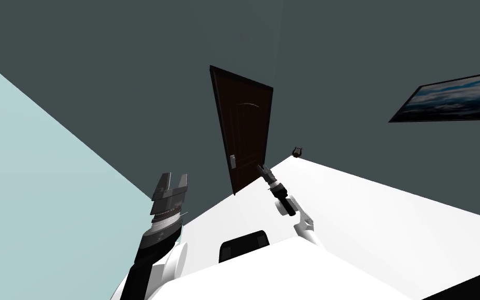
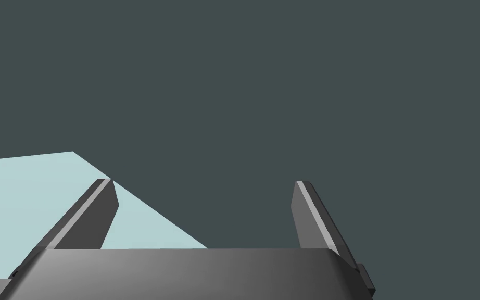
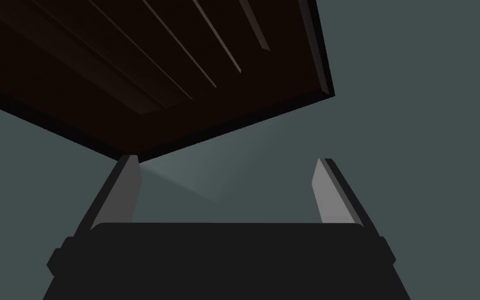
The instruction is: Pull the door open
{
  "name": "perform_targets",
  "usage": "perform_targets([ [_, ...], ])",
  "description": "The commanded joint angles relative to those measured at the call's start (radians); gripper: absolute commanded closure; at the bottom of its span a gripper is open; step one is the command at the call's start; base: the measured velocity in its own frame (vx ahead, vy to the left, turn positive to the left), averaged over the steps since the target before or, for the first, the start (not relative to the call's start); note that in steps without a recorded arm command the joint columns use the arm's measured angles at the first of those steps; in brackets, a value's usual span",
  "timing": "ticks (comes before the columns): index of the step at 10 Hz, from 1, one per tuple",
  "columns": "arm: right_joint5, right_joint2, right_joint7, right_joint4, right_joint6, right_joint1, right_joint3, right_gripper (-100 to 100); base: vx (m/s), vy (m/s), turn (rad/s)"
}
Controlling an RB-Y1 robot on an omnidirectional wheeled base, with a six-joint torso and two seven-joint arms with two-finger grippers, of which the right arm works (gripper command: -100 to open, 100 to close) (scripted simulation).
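Dark brown door (image 1: pixel 244 125), long axis upright, faces me; right fingers (image 3: pixel 124 190) wide near its edge, left fingers (image 2: pixel 96 213) wide.

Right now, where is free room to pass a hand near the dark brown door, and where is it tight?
Free: the dark grey wall between the dark brown panelled door and the open left gripper. Also the door face between its light grey handle plate and the open right gripper. Tight: one right fingertip looks close to the door's corner.
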Motion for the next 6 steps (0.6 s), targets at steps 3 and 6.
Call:
perform_targets([
  [3,0.081,-0.006,0.039,0.094,-0.010,-0.048,-0.017,-100,0.092,0.057,-0.019],
  [6,0.146,-0.007,0.070,0.165,-0.017,-0.084,-0.028,-100,0.101,0.058,-0.018],
])
